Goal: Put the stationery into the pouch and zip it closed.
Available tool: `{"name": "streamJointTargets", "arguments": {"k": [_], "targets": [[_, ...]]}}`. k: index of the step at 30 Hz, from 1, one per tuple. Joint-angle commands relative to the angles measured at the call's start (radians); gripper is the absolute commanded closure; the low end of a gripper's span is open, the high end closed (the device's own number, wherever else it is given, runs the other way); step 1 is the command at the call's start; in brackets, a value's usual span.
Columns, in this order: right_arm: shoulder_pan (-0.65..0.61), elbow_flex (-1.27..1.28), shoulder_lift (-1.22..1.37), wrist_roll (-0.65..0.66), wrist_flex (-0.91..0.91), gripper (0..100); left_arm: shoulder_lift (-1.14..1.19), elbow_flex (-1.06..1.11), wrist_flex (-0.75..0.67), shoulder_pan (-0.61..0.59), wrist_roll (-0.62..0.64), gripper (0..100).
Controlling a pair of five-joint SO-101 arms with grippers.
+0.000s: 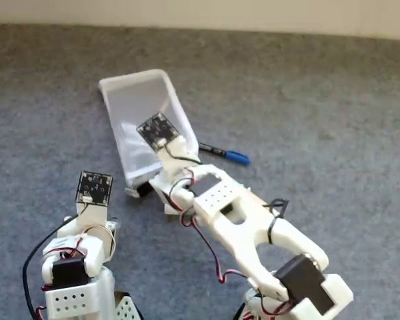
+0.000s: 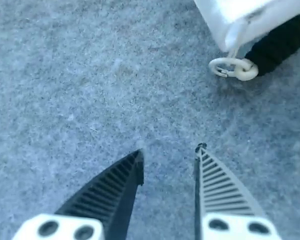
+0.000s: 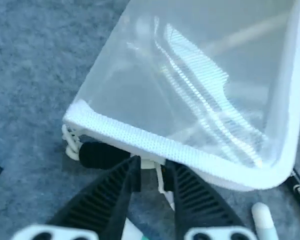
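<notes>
A translucent white pouch [image 1: 141,117] lies on the grey carpet, with no stationery visible inside it [image 3: 205,85]. My right gripper [image 3: 153,170] is at the pouch's near end, partly open at the white zipper pull [image 3: 154,165] on the woven zipper edge [image 3: 155,142]. A black strap [image 3: 97,154] and a white ring [image 3: 70,145] hang from that corner. My left gripper [image 2: 167,156] is open above bare carpet, a short way from the same ring [image 2: 233,68] and strap [image 2: 280,42]. A blue-capped pen [image 1: 225,154] lies on the carpet beside the pouch.
A white rounded item [image 3: 264,222] lies on the carpet near the pen's tip [image 3: 297,187]. The right arm [image 1: 253,227] stretches diagonally from the lower right to the pouch. The left arm's base [image 1: 73,273] stands at the lower left. Carpet surrounds the pouch.
</notes>
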Motion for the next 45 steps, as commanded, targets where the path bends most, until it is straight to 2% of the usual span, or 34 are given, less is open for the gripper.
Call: {"name": "streamJointTargets", "arguments": {"k": [1,4,7,16,21,26,31,38,45], "targets": [[-0.013,-0.133,-0.01,-0.155,0.137,77.9,-0.013,-0.065,-0.003,-0.01,-0.003,84],[-0.015,-0.191,-0.004,-0.269,0.226,77.4,-0.013,-0.065,-0.003,-0.01,-0.003,84],[-0.036,-0.213,-0.001,-0.347,0.229,77.4,-0.013,-0.065,-0.003,-0.01,-0.003,84],[-0.143,-0.209,0.002,-0.384,0.236,77.4,-0.013,-0.065,-0.003,-0.01,-0.003,84],[-0.139,-0.216,0.013,-0.6,0.231,77.3,-0.013,-0.065,-0.003,-0.01,-0.003,84],[-0.13,-0.225,0.154,-0.655,0.231,77.4,-0.013,-0.065,-0.003,-0.01,-0.003,84],[-0.094,-0.338,0.288,-0.747,0.236,77.4,-0.013,-0.065,-0.003,-0.01,-0.003,84],[-0.07,-0.366,0.265,-0.818,0.236,77.4,-0.013,-0.065,-0.002,-0.01,-0.003,84],[-0.065,-0.372,0.26,-0.821,0.22,77.4,-0.013,-0.065,-0.002,-0.01,-0.003,84]]}}
